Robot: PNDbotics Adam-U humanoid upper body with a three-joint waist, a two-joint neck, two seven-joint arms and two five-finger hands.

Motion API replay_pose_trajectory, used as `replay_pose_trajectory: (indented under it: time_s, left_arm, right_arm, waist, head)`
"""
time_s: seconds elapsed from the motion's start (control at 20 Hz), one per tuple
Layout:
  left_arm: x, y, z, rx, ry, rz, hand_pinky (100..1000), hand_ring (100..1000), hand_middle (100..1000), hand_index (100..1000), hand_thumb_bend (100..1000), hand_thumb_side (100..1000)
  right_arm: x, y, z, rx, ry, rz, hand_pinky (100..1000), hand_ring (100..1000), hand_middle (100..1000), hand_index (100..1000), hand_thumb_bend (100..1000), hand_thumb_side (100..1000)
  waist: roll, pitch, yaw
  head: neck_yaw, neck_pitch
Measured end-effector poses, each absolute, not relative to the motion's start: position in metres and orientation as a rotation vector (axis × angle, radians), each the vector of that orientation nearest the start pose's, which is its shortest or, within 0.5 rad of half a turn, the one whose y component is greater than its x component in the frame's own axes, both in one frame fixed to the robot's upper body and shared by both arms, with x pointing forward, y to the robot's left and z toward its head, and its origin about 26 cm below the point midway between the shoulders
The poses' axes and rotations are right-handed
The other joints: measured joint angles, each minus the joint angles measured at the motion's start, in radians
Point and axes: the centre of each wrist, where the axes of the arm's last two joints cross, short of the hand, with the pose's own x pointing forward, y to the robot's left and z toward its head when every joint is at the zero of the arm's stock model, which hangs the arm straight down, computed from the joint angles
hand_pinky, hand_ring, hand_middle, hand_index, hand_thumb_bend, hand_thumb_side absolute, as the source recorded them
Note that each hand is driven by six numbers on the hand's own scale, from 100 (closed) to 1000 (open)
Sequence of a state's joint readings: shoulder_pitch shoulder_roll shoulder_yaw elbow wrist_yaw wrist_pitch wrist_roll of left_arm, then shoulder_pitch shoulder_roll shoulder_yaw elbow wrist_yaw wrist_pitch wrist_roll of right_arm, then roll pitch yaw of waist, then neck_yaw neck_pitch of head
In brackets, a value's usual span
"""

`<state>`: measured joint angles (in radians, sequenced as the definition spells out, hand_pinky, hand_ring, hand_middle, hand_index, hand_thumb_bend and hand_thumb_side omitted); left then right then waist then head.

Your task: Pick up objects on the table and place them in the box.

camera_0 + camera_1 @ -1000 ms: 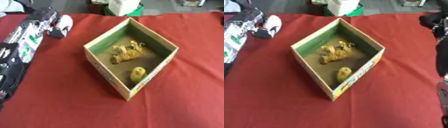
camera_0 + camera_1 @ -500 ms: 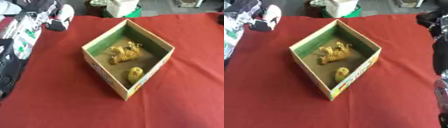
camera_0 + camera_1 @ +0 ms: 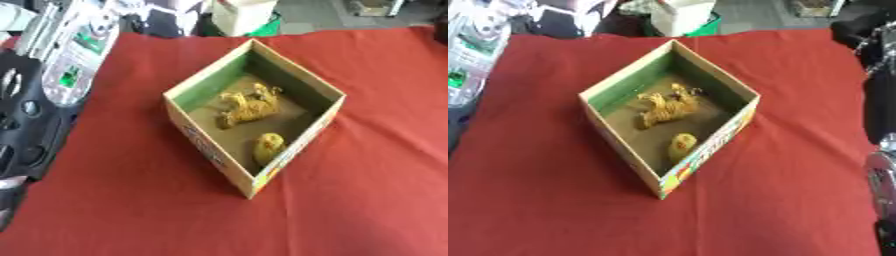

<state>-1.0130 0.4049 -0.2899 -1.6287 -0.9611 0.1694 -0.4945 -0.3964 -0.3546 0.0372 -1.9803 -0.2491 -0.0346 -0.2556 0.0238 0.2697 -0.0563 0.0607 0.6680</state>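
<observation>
Box [image 3: 229, 162]: an open cardboard box standing cornerwise on the red tablecloth, one corner toward 6 o'clock, near the middle of the table; green inner walls, brown floor, coloured print on the outer near walls.
Tiger-like toy [image 3: 246, 105]: a yellow-brown striped soft figure lying on the box floor, toward the 12 o'clock side of the inside.
Yellow object [image 3: 267, 147]: a small rounded yellow thing, also inside the box, at about 5 o'clock from the striped toy and just beside the near-right wall; what it is cannot be made out.
Tablecloth [image 3: 553, 210]: red, covering the table around the box.
Left arm [image 3: 31, 117]: black and silver, comes in along the 9 o'clock edge of the left eye view, with white and green panels higher up toward 11 o'clock; well apart from the box.
Left hand: the end of the arm blurs into clutter at the far-left corner, so whether its fingers are released or clenched cannot be told.
Right arm [image 3: 879, 100]: black with a silver joint, along the 3 o'clock edge of the right eye view, apart from the box.
Right hand: shows only in part, at the 3 o'clock edge of the right eye view.
White and green container [image 3: 686, 15]: beyond the table's far edge at 12 o'clock.
</observation>
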Motion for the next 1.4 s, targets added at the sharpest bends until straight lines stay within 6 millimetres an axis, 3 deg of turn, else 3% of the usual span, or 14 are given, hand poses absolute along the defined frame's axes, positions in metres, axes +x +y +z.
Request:
replay_pose_trajectory:
  time_s: [0.3, 0.6, 0.9, 1.4]
  left_arm:
    - [0.361, 0.116, 0.327, 1.079, -1.892, -1.579, 510, 566, 498, 348, 100, 289]
    - [0.363, 0.100, 0.306, 1.014, -1.845, -1.692, 510, 570, 500, 350, 100, 280]
    - [0.372, 0.088, 0.280, 0.949, -1.762, -1.779, 512, 573, 503, 354, 100, 274]
    - [0.384, 0.078, 0.254, 0.863, -1.611, -1.926, 531, 592, 525, 374, 100, 255]
  right_arm:
    - [0.309, -0.246, 0.224, 0.035, -2.375, 0.014, 760, 682, 509, 792, 100, 599]
    - [0.310, -0.247, 0.224, 0.029, -2.382, -0.002, 761, 683, 508, 793, 100, 599]
    - [0.310, -0.247, 0.225, 0.029, -2.385, -0.004, 762, 683, 508, 793, 100, 597]
    - [0.310, -0.247, 0.225, 0.030, -2.385, -0.003, 762, 684, 507, 793, 100, 595]
  waist:
    - [0.006, -0.005, -0.005]
    - [0.009, -0.005, -0.005]
    - [0.009, -0.005, -0.006]
    - [0.010, 0.002, -0.012]
  head:
    - [0.009, 0.001]
    - [0.010, 0.006]
    - [0.010, 0.008]
    - [0.010, 0.008]
